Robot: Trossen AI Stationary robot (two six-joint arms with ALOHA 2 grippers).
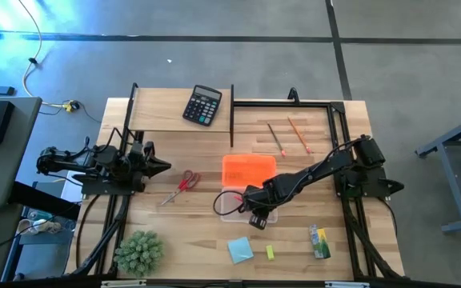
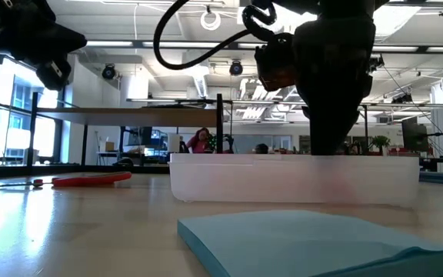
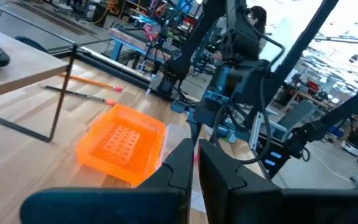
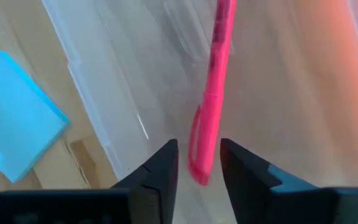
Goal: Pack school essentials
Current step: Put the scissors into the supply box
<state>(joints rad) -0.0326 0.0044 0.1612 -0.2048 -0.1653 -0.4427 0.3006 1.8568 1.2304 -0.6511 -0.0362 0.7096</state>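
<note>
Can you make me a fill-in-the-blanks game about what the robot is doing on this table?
1. The pen lying in the clear box is ____ in colour.
2. The scissors have ____ handles.
3. The right gripper hangs over the clear ____.
4. The notepad on the table is light ____.

Missing words: pink; red; box; blue
</note>
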